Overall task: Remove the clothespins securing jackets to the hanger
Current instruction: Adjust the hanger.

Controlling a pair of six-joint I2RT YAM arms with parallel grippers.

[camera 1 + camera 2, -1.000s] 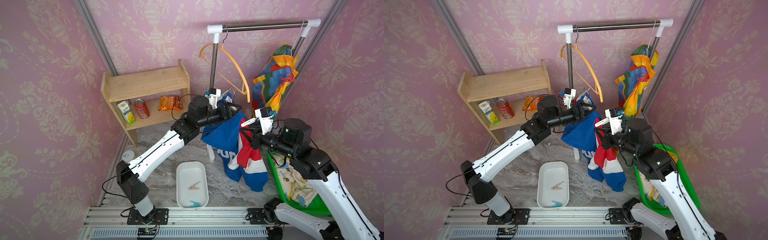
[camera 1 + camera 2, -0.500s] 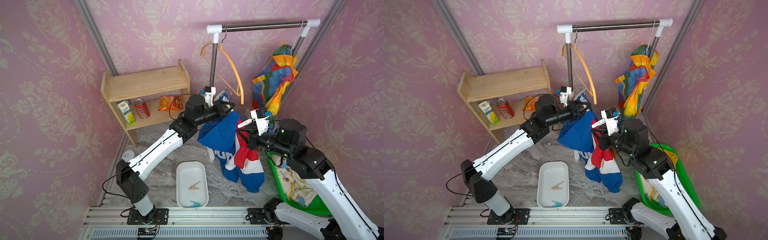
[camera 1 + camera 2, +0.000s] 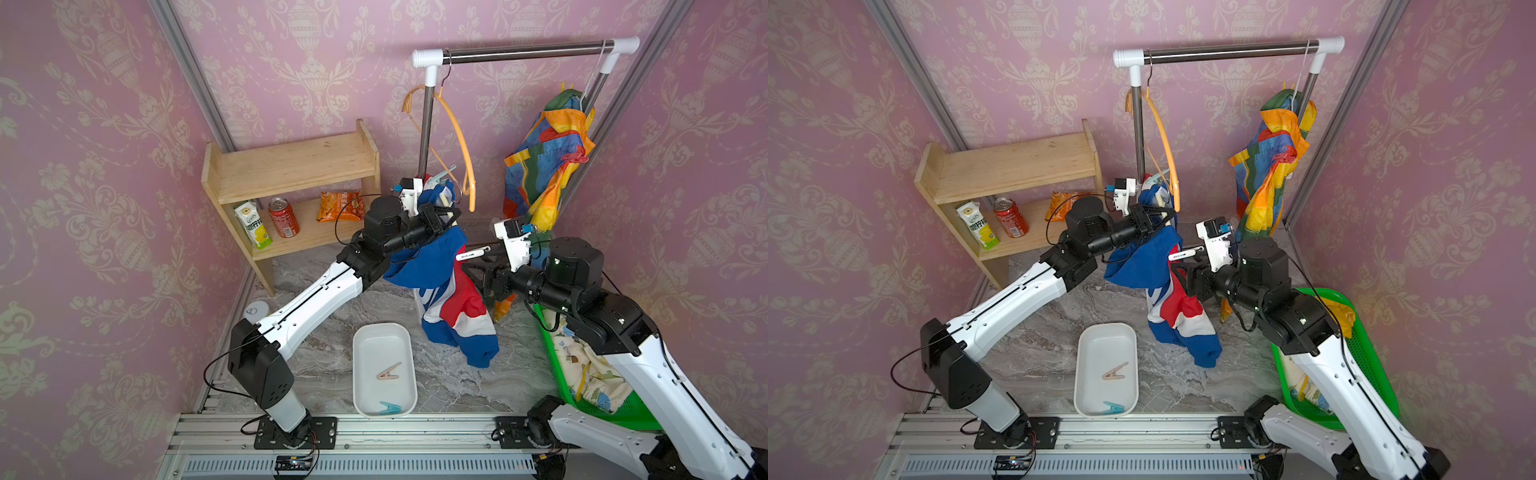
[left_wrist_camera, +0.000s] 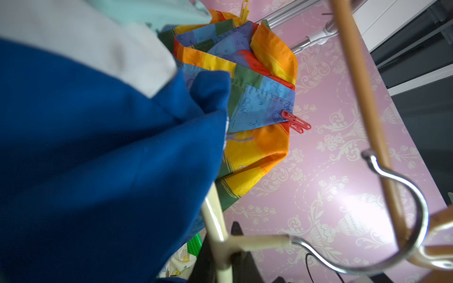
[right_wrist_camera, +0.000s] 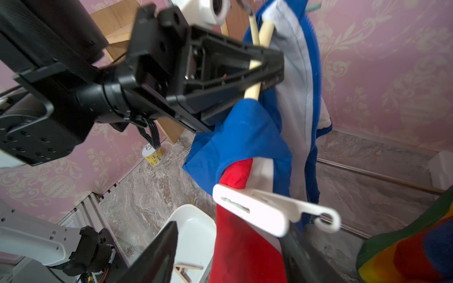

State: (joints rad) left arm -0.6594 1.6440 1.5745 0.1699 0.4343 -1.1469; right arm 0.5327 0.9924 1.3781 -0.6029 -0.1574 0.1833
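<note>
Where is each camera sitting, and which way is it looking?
Both top views: high above the front rail, looking down on rack, white tray and both arms with left gripper and right gripper.
Left wrist: on the left arm, looking up past the blue jacket to the rainbow jacket; its dark fingertips show.
Right wrist: on the right arm, facing the left gripper shut on the cream hanger, and a white clothespin; its spread fingers show.
Shared: both wrist views show the blue jacket.

Marble floor (image 3: 316,365) beneath white tray (image 3: 376,349), green basket (image 3: 619,413), wooden shelf (image 3: 291,166).
</note>
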